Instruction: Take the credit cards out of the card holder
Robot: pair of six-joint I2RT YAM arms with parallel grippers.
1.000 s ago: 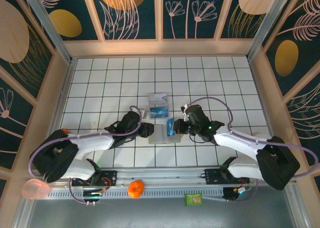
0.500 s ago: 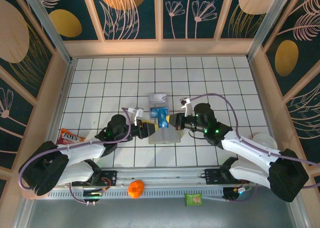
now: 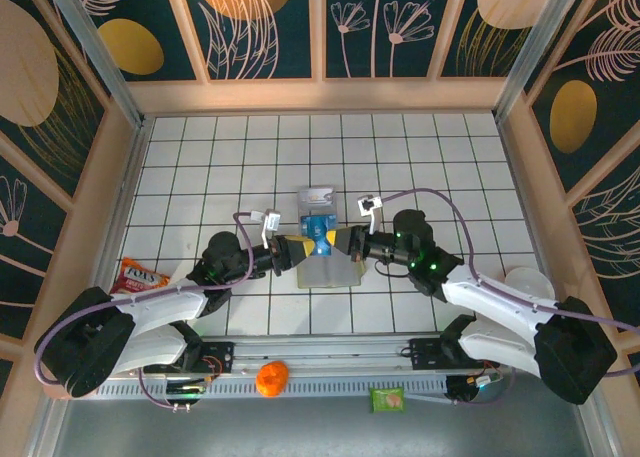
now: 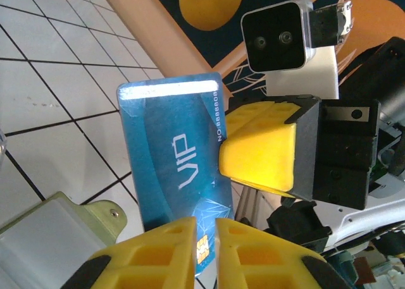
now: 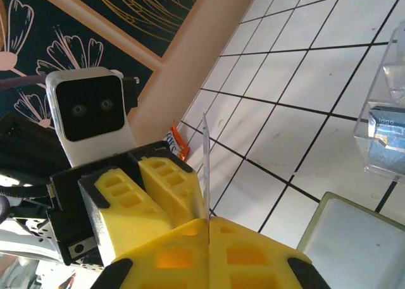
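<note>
The right gripper has its yellow padded jaws pressed together on a blue credit card, a thin glossy plastic rectangle. From the right wrist the card shows edge-on, as a fine line rising from between the pads. From the left wrist the card's printed face is turned to the camera. One right fingertip overlaps the middle of one long edge, so the card's long axis runs across that grip. The chip end points down toward the left gripper and the end with the pale band points up and away (the "VIP" lettering runs along the length).

The left gripper's yellow jaws are drawn almost together, leaving a thin slit through which the chip shows. The card's face lies just beyond their tips rather than between the pads.

From above, the card sits between the left gripper and the right gripper, which face each other tip to tip. Just nearer the arms lies the card holder, a flat pale yellow-green wallet spread open on the white tiled table. One of its corners, with a small snap, shows under the card from the left wrist.

Beyond the card stands a clear plastic box, with another blue card inside it visible from the right wrist
</note>
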